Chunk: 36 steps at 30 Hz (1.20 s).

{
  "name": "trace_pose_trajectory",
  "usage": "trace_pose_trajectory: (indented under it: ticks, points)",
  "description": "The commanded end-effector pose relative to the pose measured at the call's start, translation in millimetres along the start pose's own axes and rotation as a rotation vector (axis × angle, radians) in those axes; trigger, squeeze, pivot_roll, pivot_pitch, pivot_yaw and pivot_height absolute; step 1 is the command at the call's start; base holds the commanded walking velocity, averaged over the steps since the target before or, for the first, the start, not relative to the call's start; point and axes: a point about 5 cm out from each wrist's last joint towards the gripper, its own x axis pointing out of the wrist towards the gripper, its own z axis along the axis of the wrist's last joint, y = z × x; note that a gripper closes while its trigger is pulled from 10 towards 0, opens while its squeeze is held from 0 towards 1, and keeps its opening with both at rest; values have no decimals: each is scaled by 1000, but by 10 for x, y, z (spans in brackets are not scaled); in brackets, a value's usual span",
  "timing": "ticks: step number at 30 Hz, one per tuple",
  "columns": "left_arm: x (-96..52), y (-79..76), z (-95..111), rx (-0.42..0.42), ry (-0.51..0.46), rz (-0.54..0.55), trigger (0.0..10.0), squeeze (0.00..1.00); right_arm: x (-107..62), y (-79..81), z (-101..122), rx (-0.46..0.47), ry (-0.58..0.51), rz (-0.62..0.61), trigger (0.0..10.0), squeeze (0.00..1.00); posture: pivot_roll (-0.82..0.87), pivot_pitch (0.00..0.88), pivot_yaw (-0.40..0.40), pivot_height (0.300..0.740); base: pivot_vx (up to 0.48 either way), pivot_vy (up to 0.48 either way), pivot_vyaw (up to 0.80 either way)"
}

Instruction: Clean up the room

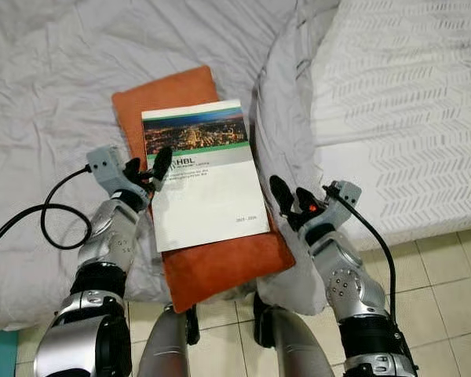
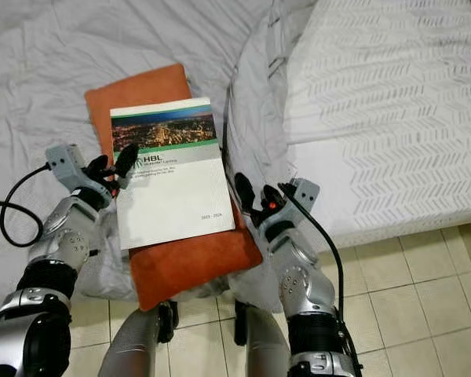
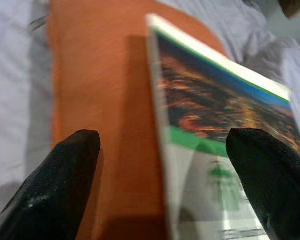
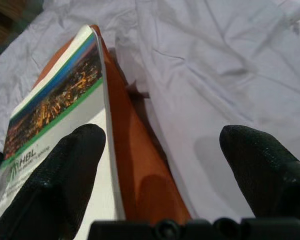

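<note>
An orange cushion (image 1: 220, 267) lies on the bed, its near end hanging over the bed's edge. On top of it rests a white booklet (image 1: 208, 177) with a city photo and a green stripe. My left gripper (image 1: 147, 166) is open at the booklet's left edge; in the left wrist view one finger (image 3: 55, 185) is over the cushion and the other over the cover (image 3: 215, 115). My right gripper (image 1: 293, 196) is open by the cushion's right edge, with the cushion (image 4: 140, 165) and grey sheet between its fingers.
A crumpled grey sheet (image 1: 55, 78) covers the bed to the left and behind. A white patterned bedspread (image 1: 400, 110) lies to the right. Beige floor tiles (image 1: 447, 283) show at the lower right. A black cable (image 1: 39, 212) loops beside my left arm.
</note>
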Motion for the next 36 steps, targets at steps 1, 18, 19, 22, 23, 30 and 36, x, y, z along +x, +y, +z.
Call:
trace_pose_trajectory:
  ticks: [1, 18, 19, 22, 23, 30, 36]
  points:
    - [-67, 98, -31, -70, 2, 20, 10000, 0, -36, -19, -60, 28, 12, -18, 10000, 0, -131, 647, -66, 740, 0, 0, 0]
    - [-79, -101, -277, -239, 84, -89, 10000, 0, 80, 13, -186, 101, 80, 29, 10000, 0, -119, 649, -76, 740, 0, 0, 0]
    - [-71, -238, -304, -254, 104, -154, 10000, 0, 83, 13, -201, 104, 92, 39, 10000, 0, -116, 647, -79, 740, 0, 0, 0]
    - [-117, -492, -280, -257, 114, -290, 10000, 0, 82, 23, -209, 106, 104, 57, 10000, 0, -115, 649, -77, 740, 0, 0, 0]
    - [-137, -530, -274, -248, 116, -312, 10000, 0, 81, 23, -208, 105, 106, 60, 10000, 0, -113, 647, -76, 740, 0, 0, 0]
    - [-213, -617, -310, -253, 142, -362, 10000, 0, 71, 11, -239, 91, 125, 67, 10000, 0, -109, 645, -77, 740, 0, 0, 0]
    - [-381, -687, -320, -282, 186, -391, 10000, 0, 56, 16, -280, 83, 139, 70, 157, 0, -108, 642, -78, 740, 0, 0, 0]
